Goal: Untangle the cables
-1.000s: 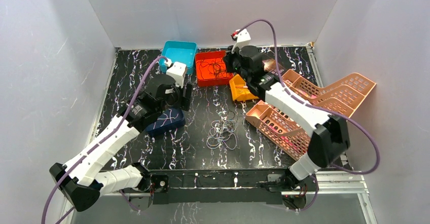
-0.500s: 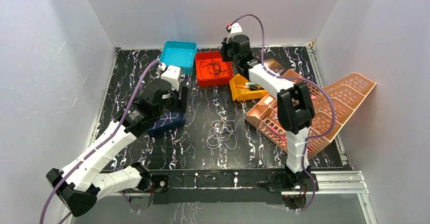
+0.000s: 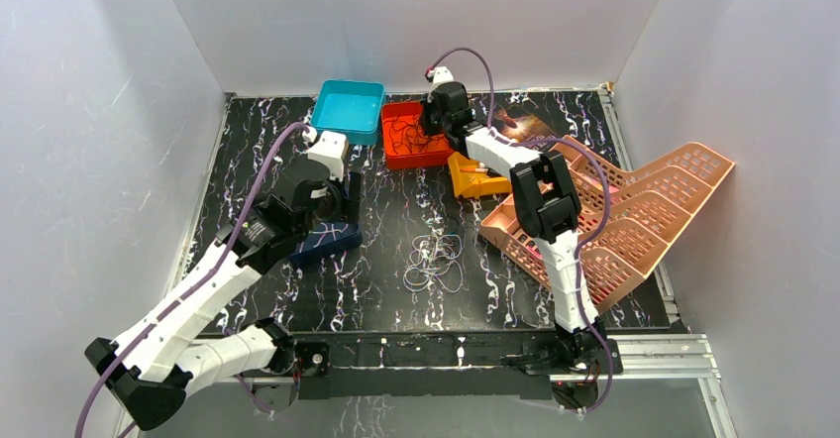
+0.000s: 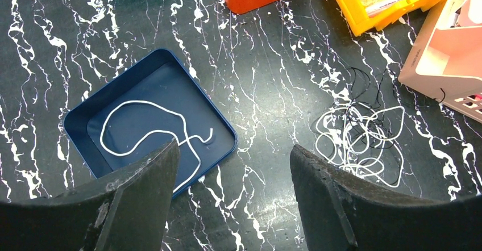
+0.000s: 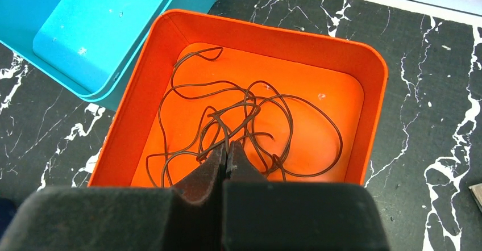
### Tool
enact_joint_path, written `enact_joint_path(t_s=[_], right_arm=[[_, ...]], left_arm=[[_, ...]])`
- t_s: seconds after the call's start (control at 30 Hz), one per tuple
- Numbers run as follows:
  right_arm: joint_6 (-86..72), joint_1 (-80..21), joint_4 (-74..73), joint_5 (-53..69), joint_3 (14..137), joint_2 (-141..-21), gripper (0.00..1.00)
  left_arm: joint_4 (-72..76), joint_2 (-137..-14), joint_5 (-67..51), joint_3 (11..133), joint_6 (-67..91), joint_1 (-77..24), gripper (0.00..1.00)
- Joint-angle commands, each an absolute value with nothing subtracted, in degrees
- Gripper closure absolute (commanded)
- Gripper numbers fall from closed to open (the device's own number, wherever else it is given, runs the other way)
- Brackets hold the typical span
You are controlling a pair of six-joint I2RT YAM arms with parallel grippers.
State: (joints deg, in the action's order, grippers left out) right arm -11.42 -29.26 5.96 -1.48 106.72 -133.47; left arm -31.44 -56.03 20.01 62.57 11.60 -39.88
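Observation:
A tangle of white and black cables lies loose on the black marbled table. One white cable rests alone in the dark blue tray. My left gripper hangs open above the tray's right corner, with nothing between its fingers. A dark cable is looped in the orange tray. My right gripper hovers over that tray, shut, with a strand of the dark cable running into its tips.
A teal tray sits left of the orange one. A yellow bin holding small items stands to the right. Pink perforated baskets fill the right side. White walls enclose three sides.
The right arm swung left and its gripper came down low over the orange tray. The left gripper drifted slightly toward the near left.

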Motion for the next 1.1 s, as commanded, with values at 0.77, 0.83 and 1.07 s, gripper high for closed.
enact_joint_path(t_s=[0.77, 0.83, 1.07], right_arm=[[-7.65, -29.23, 6.29, -7.39, 98.13, -115.27, 0.35], [-7.54, -29.23, 6.32, -4.56, 97.41, -114.73, 0.42], [-6.54, -29.2, 6.65, 15.4, 99.98, -117.5, 0.53]], left_arm=[[-31.73, -56.47, 18.52, 62.24, 13.49, -40.01, 0.27], [-31.69, -56.56, 18.33, 62.23, 13.61, -39.99, 0.27], [-31.48, -57.02, 17.58, 62.31, 13.89, -39.99, 0.26]])
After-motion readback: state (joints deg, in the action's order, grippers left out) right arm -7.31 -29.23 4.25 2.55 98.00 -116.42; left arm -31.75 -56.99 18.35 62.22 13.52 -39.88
